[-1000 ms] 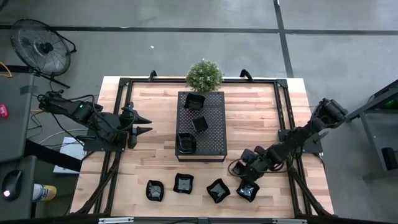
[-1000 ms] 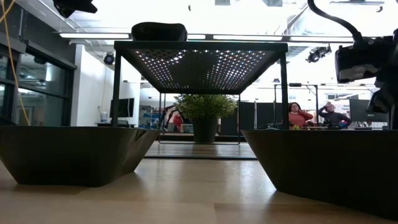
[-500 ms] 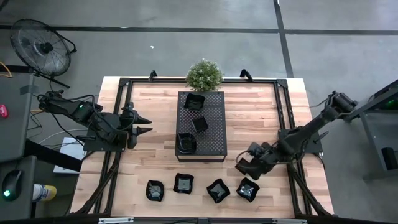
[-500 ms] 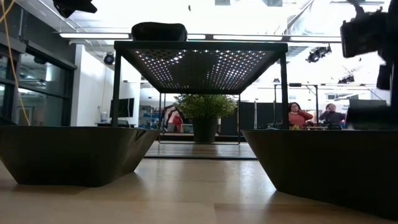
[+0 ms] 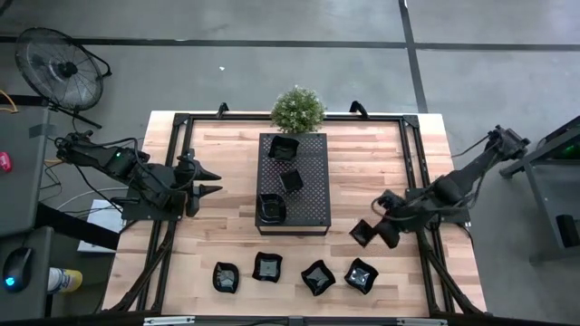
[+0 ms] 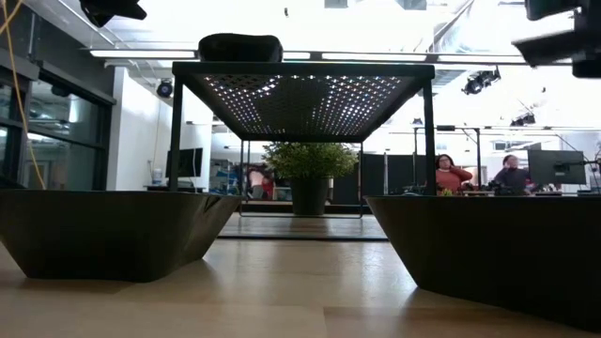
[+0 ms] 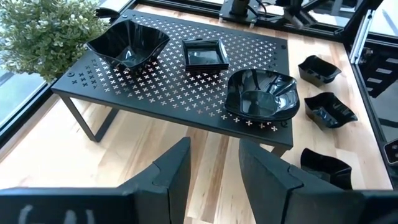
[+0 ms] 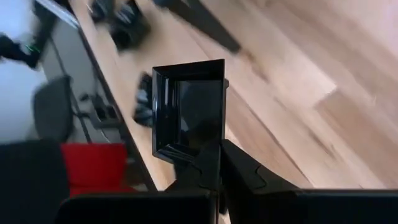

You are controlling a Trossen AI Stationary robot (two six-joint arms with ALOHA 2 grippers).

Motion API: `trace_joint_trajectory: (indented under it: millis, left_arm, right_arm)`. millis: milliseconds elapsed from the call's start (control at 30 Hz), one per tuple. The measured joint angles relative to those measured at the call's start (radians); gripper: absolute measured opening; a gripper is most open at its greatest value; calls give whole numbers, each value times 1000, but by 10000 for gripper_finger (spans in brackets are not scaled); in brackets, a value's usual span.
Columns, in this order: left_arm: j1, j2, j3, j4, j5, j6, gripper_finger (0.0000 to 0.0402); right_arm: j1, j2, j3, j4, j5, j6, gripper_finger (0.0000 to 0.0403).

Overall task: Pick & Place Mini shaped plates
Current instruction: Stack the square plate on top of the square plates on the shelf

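Your right gripper [image 8: 214, 163] is pressed together on the rim of a small square plate [image 8: 189, 109], pinching one edge so the dish stands out past the fingertips with its hollow facing the wrist camera; from above you see it carried clear of the wood, at the table's right side, just above the row of plates [image 5: 361, 275] lying along the front edge. The relation that matters now is the way to the perforated tray [image 5: 313, 215]: it lies toward the table's middle from your loaded hand, its long axis running front to back, with three dishes [image 7: 261, 94] already on it, one near each end and a square one [image 7: 203, 53] between. The barest stretch, by my judgement, is the right-hand strip of the tray, nearest your right arm, so this arm looks well placed to deliver. Your left gripper [image 7: 214, 169] waits well off at the table's left, fingers spread and holding nothing, pointing toward the tray. Some things you cannot read: how deep the pinch sits on the rim is hidden behind the dish itself, the level camera is walled in by two near plates and shows the tray only from beneath, and the carried plate's tilt against the tray surface is hard to judge from overhead
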Motion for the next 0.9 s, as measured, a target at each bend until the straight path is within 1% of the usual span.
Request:
trace_joint_trajectory:
  millis: [133,233,333,467,533,733,900]
  left_arm:
    - [0,0,0,3,-5,-4,133]
    - [0,0,0,3,-7,-4,133]
    - [0,0,0,3,-7,-6,133]
    - [0,0,0,3,-7,-6,133]
    - [0,0,0,3,-7,-6,133]
    - [0,0,0,4,-7,-5,133]
    - [0,0,0,4,-8,-3,133]
  right_arm:
    - [0,-61,20,-10,95,-1,0]
    - [-7,-81,47,-8,169,-34,0]
    - [-41,-81,85,-3,188,-75,0]
    - [-109,-63,150,8,182,-135,0]
    - [-150,-45,191,8,163,-166,0]
    - [-284,53,343,8,84,-305,0]
    - [-390,166,465,8,-13,-424,0]
